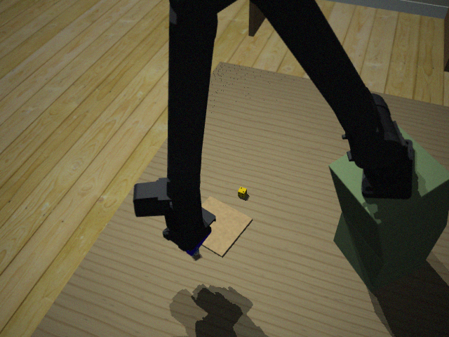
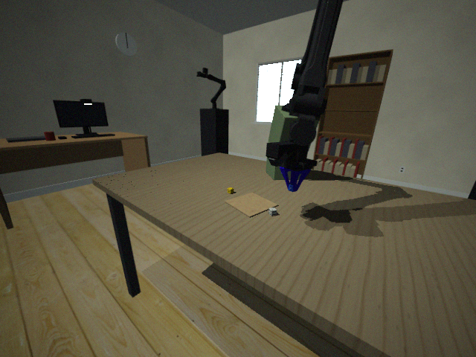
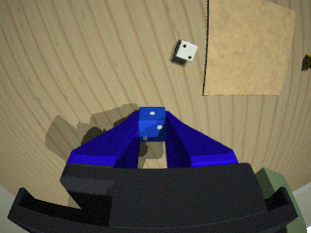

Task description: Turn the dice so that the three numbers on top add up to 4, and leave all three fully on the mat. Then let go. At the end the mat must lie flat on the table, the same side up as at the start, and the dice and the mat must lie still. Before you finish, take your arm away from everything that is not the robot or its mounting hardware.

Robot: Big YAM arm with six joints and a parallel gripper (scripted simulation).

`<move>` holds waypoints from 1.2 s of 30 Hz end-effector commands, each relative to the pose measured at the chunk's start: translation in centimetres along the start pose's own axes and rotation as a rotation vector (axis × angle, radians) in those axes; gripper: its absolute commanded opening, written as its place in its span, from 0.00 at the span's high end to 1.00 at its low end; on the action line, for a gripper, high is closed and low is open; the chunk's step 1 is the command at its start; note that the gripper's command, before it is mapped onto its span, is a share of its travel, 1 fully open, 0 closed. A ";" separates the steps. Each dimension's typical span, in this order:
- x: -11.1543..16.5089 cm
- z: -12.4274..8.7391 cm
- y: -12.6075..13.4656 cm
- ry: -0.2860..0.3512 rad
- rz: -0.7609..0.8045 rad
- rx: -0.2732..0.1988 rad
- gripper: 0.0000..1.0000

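My gripper (image 3: 152,117) is shut on a blue die (image 3: 152,120) and holds it well above the table, near the tan mat (image 3: 247,45). It also shows in the exterior view (image 2: 291,187) and partly in the top view (image 1: 193,252). The mat (image 2: 251,203) (image 1: 224,225) lies flat on the table with no die on it. A white die (image 3: 186,50) rests on the table just off the mat's edge, also in the exterior view (image 2: 273,211); the arm hides it in the top view. A yellow die (image 1: 242,192) (image 2: 230,190) sits on the table beyond the mat's far side.
A green block (image 1: 388,213) holds the arm's base at the table's right. The table's left edge (image 1: 109,225) is close to the mat. The arm's shadow (image 2: 342,215) falls on the table.
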State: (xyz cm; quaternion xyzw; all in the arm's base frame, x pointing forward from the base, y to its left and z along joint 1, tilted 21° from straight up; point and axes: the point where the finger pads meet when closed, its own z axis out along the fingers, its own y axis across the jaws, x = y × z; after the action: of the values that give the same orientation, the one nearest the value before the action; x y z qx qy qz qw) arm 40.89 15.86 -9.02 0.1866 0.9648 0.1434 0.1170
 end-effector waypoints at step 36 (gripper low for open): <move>-0.4 0.0 1.4 -0.987 0.307 0.145 0.85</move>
State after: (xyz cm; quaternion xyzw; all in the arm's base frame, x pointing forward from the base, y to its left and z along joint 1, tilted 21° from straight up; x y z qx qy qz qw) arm 40.77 16.57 -9.12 0.3536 0.7926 -0.0310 0.4957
